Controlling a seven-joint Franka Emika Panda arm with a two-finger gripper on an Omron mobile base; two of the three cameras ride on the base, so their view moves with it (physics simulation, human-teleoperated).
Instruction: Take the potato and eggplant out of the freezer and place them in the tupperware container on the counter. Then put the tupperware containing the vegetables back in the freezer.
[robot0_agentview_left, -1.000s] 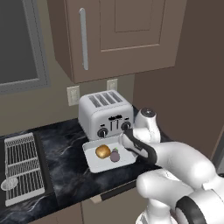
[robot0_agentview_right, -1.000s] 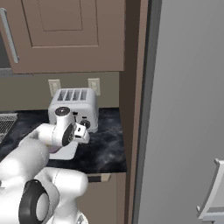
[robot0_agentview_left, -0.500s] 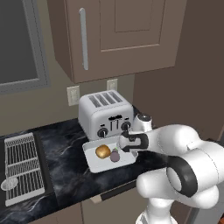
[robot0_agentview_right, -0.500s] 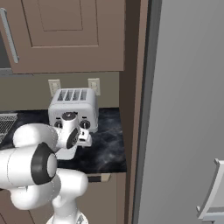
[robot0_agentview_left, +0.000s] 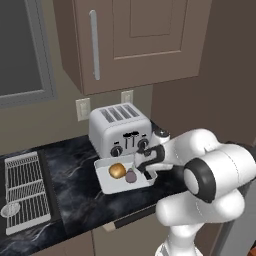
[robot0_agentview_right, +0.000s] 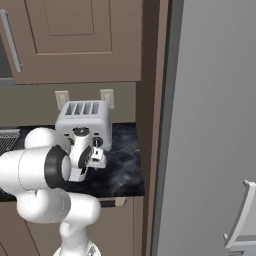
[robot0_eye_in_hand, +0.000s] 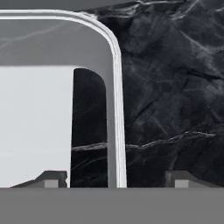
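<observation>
A shallow white squarish plastic tupperware container (robot0_agentview_left: 107, 182) with rounded corners is seen resting on the black marble-look tabletop (robot0_agentview_left: 75, 200), just in front of a silver four-slot toaster (robot0_agentview_left: 119, 127). Inside the container, a small round golden-brown potato (robot0_agentview_left: 117, 171) and a small dull purple-mauve eggplant (robot0_agentview_left: 131, 176) are observed side by side, the potato to the left, the two close or touching.

The tool (robot0_agentview_left: 148, 172) of the white arm is positioned low at the container's right edge, just right of the eggplant. In the hand view, the container's rim (robot0_eye_in_hand: 117, 109) is seen running between the two dark fingertips (robot0_eye_in_hand: 52, 178), one tip over the container's inside and the other over the bare tabletop (robot0_eye_in_hand: 175, 87). The jaws are recorded as spread apart astride the rim, not pressed onto it; nothing is held.

A wire-grid rack (robot0_agentview_left: 22, 192) lies at the far left of the tabletop. The flat grey freezer (robot0_agentview_right: 210, 125) door is seen at the right in the right base view, with its white handle (robot0_agentview_right: 240, 220) low down.
</observation>
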